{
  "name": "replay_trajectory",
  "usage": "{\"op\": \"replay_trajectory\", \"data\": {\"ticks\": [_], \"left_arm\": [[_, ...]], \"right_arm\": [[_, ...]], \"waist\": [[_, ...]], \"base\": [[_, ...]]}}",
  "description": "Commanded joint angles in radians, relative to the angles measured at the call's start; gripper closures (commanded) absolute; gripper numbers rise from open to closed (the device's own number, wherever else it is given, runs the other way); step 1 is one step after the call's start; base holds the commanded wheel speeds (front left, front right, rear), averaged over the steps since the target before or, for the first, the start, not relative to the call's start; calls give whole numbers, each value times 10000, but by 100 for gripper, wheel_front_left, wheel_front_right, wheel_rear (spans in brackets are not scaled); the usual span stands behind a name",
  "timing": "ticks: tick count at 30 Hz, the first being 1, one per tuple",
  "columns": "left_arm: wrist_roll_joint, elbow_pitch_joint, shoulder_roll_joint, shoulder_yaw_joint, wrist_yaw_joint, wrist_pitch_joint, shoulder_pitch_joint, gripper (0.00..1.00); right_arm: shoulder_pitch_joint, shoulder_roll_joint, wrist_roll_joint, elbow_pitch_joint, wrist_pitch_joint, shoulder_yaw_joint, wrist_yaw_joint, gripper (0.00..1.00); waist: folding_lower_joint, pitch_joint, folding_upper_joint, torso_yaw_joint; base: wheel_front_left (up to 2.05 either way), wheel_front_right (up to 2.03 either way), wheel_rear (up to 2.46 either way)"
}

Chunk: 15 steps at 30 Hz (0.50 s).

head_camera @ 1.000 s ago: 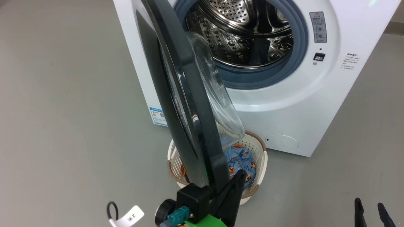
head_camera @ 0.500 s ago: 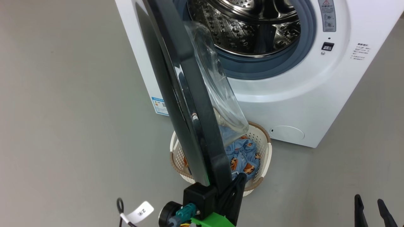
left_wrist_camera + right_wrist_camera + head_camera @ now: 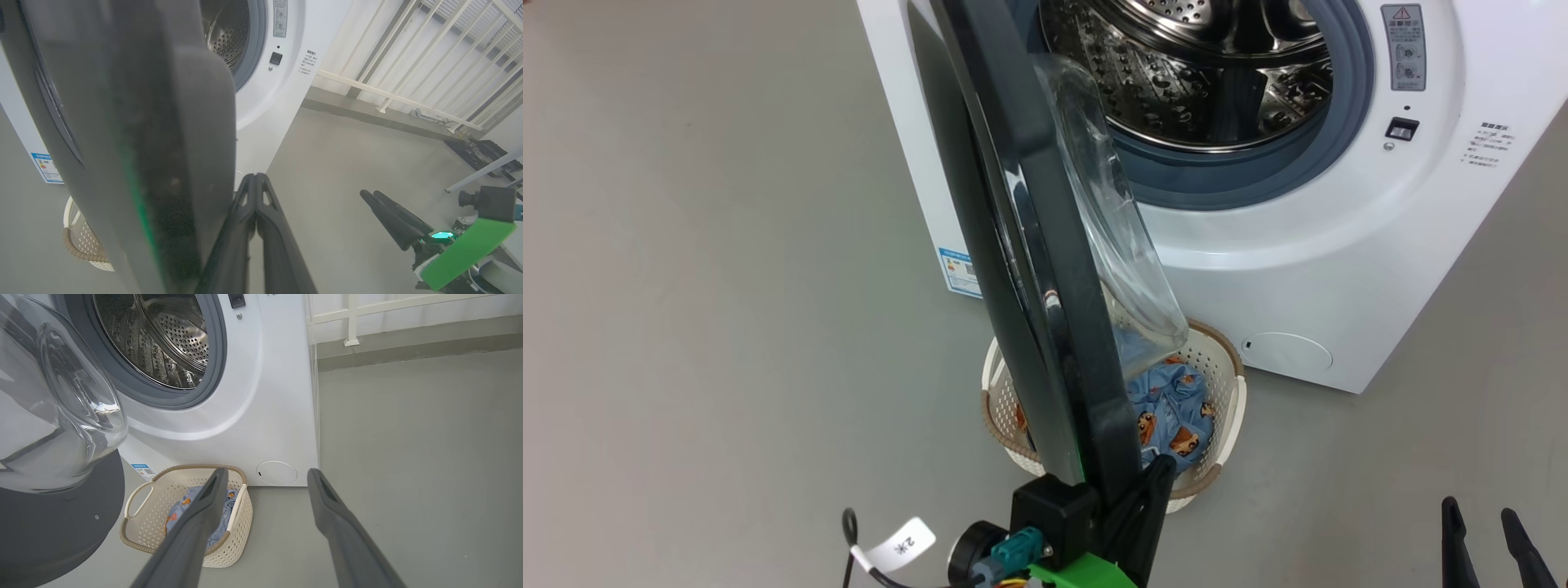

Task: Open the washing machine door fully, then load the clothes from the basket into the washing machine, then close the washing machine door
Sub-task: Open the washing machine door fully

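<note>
Started at the left with grey floor [image 3: 686, 286], seemingly the room kept for the door's swing. Passed the small blue sticker [image 3: 960, 271] low on the near-left corner of the washing machine [image 3: 1307, 269].

Then met the washing machine door [image 3: 1049, 245], caught edge-on, standing out roughly square from the front, glass bulge facing right toward the opening. Opened a good way, though judged not yet fully.

Found the left tool [image 3: 1164, 467] down at the door's near rim, fingers pressed together, clamped on nothing, laid against the door's inner face. Set there, most likely, to shove the door leftward with the side of the fingers rather than tug on an edge.

Just right of that, spotted the basket [image 3: 1232, 400] on the floor, tucked close against the machine's front below the opening and half hidden behind the door. Clothes [image 3: 1176, 400] heaped inside it, untouched, a short lift from the drum. Loading looked awkward with the door hanging over the basket's left half.

Further right and farther off, looked into the steel drum [image 3: 1201, 73], with no fabric seen in it.

Ended at the near right with the right tool [image 3: 1478, 513], fingers well apart, holding nothing, apparently parked ready for the clothes.
</note>
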Motion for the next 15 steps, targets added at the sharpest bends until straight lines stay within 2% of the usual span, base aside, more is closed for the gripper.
{"op": "replay_trajectory", "data": {"ticks": [1, 15], "left_arm": [[-73, -181, -11, 241, 70, -146, -418, 100], [-236, 60, -6, 117, 453, -319, -530, 100]], "right_arm": [[-247, -197, 14, -188, -120, 281, 27, 0], [-243, -223, 32, -177, -120, 366, 27, 0]], "waist": [[-1, -12, 0, 47], [-1, 17, 0, -21]], "base": [[0, 0, 0], [0, 0, 0]]}}
